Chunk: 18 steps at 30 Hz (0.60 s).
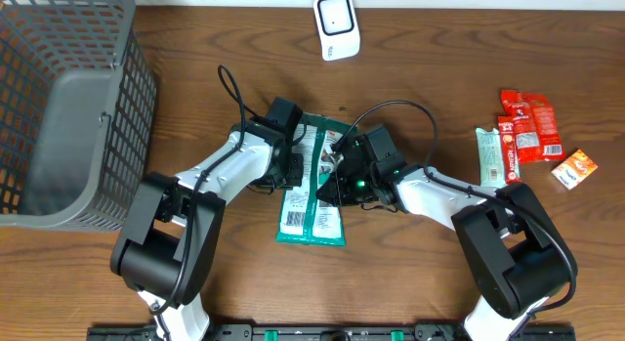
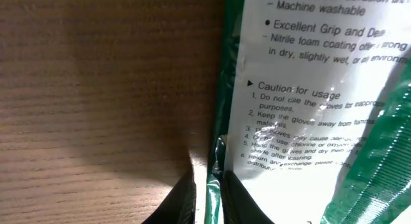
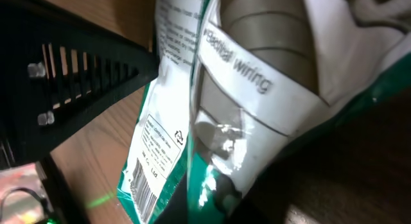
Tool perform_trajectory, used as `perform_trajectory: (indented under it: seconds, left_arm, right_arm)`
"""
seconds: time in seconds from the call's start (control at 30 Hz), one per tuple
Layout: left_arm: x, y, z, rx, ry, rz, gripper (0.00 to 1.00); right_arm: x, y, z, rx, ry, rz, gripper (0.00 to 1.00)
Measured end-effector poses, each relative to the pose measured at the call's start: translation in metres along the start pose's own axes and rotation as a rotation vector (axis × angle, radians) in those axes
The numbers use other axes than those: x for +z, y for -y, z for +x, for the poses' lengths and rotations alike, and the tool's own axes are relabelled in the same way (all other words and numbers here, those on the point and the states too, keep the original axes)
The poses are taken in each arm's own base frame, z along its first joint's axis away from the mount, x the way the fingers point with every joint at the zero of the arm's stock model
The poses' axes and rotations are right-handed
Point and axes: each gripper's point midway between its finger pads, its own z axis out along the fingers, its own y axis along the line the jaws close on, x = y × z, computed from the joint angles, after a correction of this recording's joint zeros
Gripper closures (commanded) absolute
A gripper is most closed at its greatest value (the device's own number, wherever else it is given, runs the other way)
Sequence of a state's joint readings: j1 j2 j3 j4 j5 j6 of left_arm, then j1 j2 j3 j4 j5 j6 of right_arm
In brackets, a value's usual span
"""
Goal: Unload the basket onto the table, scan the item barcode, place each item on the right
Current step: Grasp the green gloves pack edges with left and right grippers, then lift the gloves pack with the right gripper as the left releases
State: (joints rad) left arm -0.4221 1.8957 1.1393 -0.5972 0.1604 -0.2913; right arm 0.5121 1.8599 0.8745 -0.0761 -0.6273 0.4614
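Overhead, the glove package [image 1: 311,222] lay flat on the wooden tabletop [image 1: 391,273] at the centre of the frame, a long green-and-white pack with its printed back facing up. The left arm [image 1: 210,170] reached in from the lower left to the pack's left edge, and the right arm [image 1: 435,194] reached in from the lower right to its right edge. A white barcode scanner [image 1: 337,26] stood at the top centre, well apart from the pack. A grey mesh basket [image 1: 137,97] filled the upper left. At the far right lay red snack packets [image 1: 529,126], a pale green packet [image 1: 490,155] and a small orange packet [image 1: 574,169].

In the left wrist view, the pack filled the right half of the frame, glossy white with black print reading "Machine washable", "Excellent Grip" and "Caution for usage", and with a green border. At the bottom centre the left jaws were part open around the pack's green edge, one dark finger [image 2: 180,201] on each side of the film.

In the right wrist view, the pack rose close to the lens, its film creased and shiny. Grey gloves [image 3: 270,31] showed through a clear window, crossed by a white band reading "electrical wiring". A barcode [image 3: 144,195] sat on the white label at the lower left. The right jaws were closed on the crumpled green edge at the bottom centre.
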Motion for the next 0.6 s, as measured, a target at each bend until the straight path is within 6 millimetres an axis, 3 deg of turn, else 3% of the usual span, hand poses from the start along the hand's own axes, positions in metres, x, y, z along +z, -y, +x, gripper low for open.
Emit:
perform_trajectory:
  seconds: [0.2, 0.3, 0.33, 0.4, 0.5, 0.53, 0.6]
  left_arm:
    - [-0.003, -0.002, 0.005, 0.004, -0.001, -0.003, 0.85]
    - [-0.016, -0.008, 0.012, 0.005, 0.018, -0.027, 0.84]
    - [-0.024, -0.009, 0.010, 0.007, 0.038, -0.030, 0.83]
    - [-0.045, -0.010, 0.003, 0.003, 0.104, -0.039, 0.72]
    - [-0.083, -0.016, -0.007, -0.043, 0.221, -0.050, 0.66]
    - [-0.103, -0.027, -0.014, -0.088, 0.286, -0.058, 0.63]
    - [-0.118, -0.041, -0.019, -0.147, 0.329, -0.067, 0.58]
  right_arm:
    - [0.000, -0.001, -0.002, -0.053, 0.006, -0.007, 0.99]
    - [-0.001, -0.005, -0.003, -0.073, 0.008, -0.031, 0.99]
    - [-0.001, -0.006, -0.002, -0.083, 0.005, -0.035, 0.99]
    - [-0.001, -0.007, -0.001, -0.100, 0.001, -0.039, 0.99]
    - [-0.003, -0.012, 0.000, -0.134, -0.006, -0.066, 0.99]
    - [-0.009, -0.019, -0.002, -0.157, 0.000, -0.095, 0.99]
    - [-0.022, -0.031, -0.008, -0.185, 0.025, -0.145, 0.99]
